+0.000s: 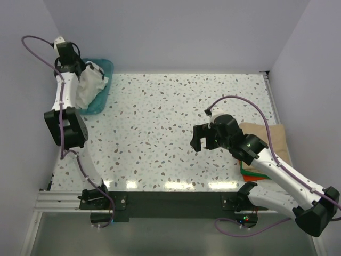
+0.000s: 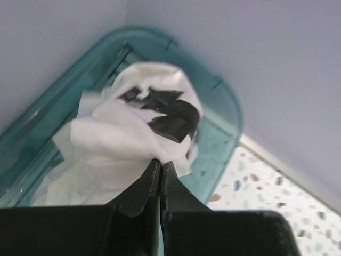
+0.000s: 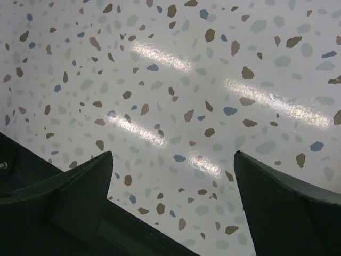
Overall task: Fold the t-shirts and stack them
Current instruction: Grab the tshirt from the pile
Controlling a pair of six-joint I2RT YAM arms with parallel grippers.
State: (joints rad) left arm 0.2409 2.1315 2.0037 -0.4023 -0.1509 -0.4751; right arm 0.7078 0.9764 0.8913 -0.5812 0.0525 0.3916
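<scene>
Our arms rise from the near edge, and beneath them spreads the speckled table (image 1: 160, 117), the largest thing in view. On its right side lies the tan t-shirt (image 1: 266, 136), with an orange-red t-shirt (image 1: 254, 175) and a sliver of green t-shirt (image 1: 244, 169) at its near edge. The right arm covers most of that pile, so we cannot tell how neatly it is folded. At the far left corner sits the teal tub (image 2: 229, 106), with the bunched off-white t-shirt (image 2: 106, 138) in it. We judge the left gripper (image 2: 161, 162) is there to draw it out: its jaws are clenched on a pinch of cloth, just below a dark print (image 2: 165, 109). The right gripper (image 3: 173, 154) hovers over bare table, jaws spread, holding nothing.
</scene>
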